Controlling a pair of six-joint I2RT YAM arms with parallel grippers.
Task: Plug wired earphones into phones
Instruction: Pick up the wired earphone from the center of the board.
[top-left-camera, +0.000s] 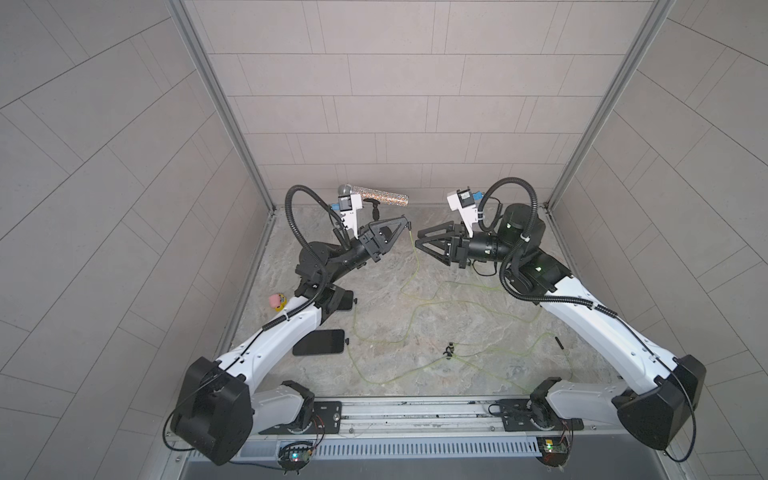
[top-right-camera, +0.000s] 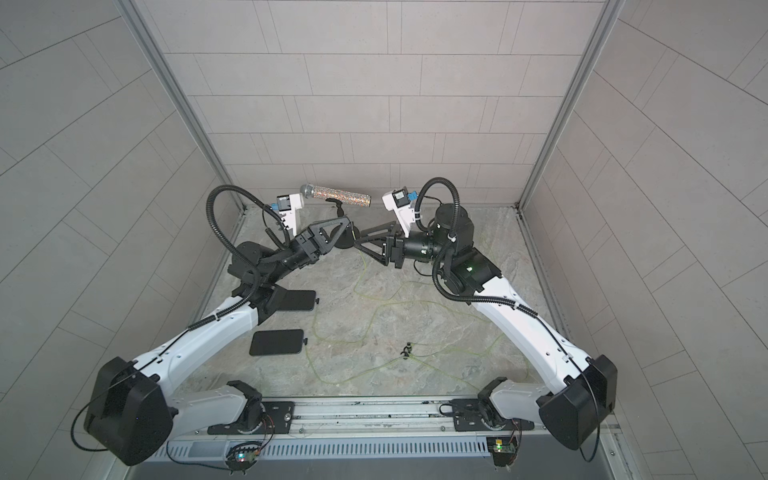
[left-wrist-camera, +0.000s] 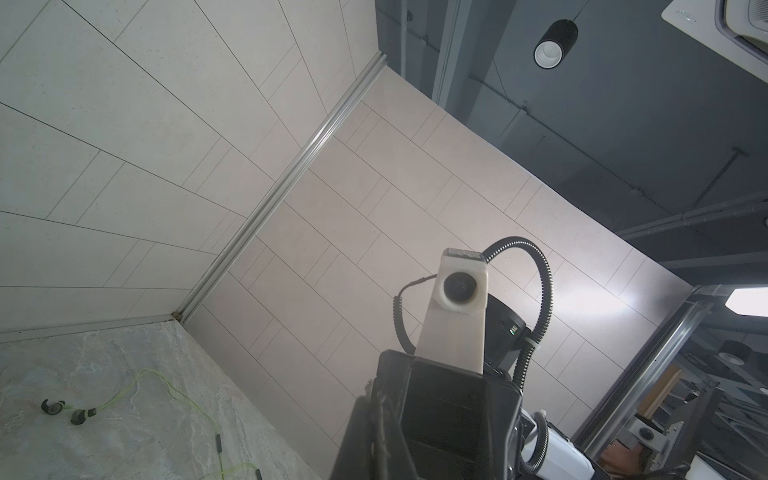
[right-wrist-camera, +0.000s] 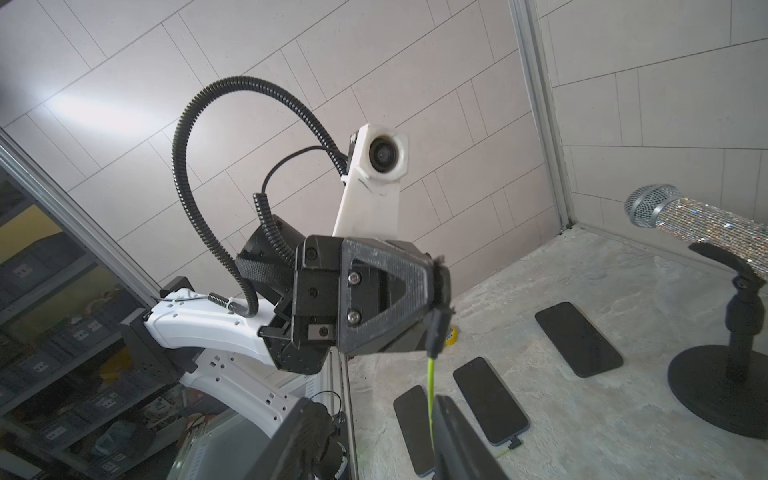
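My left gripper (top-left-camera: 408, 226) (top-right-camera: 351, 233) is raised above the table and shut on the black plug (right-wrist-camera: 436, 328) of one of the wired earphones. The plug's yellow-green cable (right-wrist-camera: 431, 386) (top-left-camera: 415, 257) hangs down to the table. My right gripper (top-left-camera: 419, 239) (right-wrist-camera: 374, 449) faces it from close by, open, and the hanging cable runs just inside one of its fingers (right-wrist-camera: 457, 440). Three phones (right-wrist-camera: 577, 338) (right-wrist-camera: 490, 401) (right-wrist-camera: 411, 428) lie flat beside the left arm. In a top view two phones show (top-left-camera: 320, 341) (top-left-camera: 345, 300), each with a plug at its end. Black earbuds (top-left-camera: 450, 349) (left-wrist-camera: 54, 406) rest mid-table.
A glittery microphone (top-left-camera: 374, 194) (right-wrist-camera: 698, 220) on a stand with a round black base (right-wrist-camera: 723, 390) stands at the back. A pink and yellow toy (top-left-camera: 277, 301) lies at the left wall. Loose cable loops (top-left-camera: 457, 307) cross the table's middle. A small black piece (top-left-camera: 559, 343) lies by the right arm.
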